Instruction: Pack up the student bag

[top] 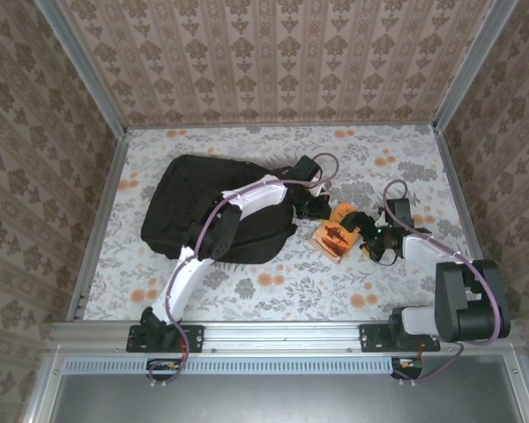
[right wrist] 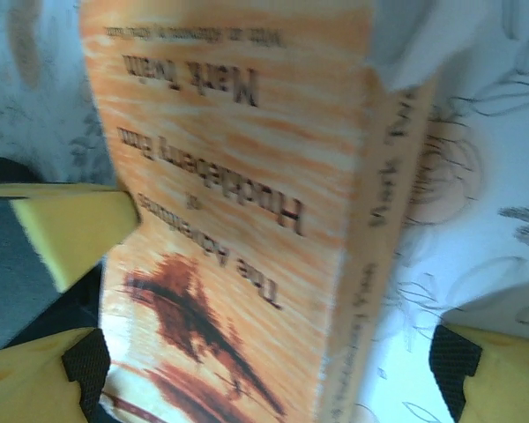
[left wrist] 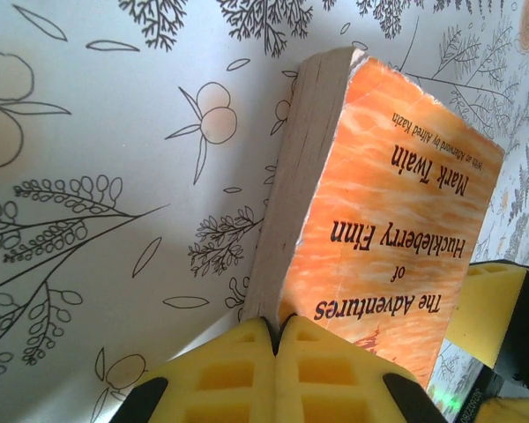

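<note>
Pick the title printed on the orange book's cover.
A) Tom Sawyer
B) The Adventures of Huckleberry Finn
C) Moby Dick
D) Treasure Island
B: the left wrist view shows the orange book with "The Adventures of Huckleberry Finn" and "Mark Twain" printed on its cover.

Black all over, the student bag (top: 213,211), plain dark fabric. Now the book (left wrist: 397,220): a bright orange cover streaked paler like wood grain, dark brown lettering, a rusty brown picture, and cream page edges. The desk (top: 273,291) wears a white cloth drawn with grey leaves and sprigs and dotted with orange blossoms. The left hand (left wrist: 278,339) has yellow pads on black. The right hand (right wrist: 264,379) is the same yellow, black behind. The left arm (top: 207,256) is white with a purple cable (top: 213,225), the right arm (top: 463,300) the same. The walls (top: 273,53) are beige paper with brown damask motifs.
</note>
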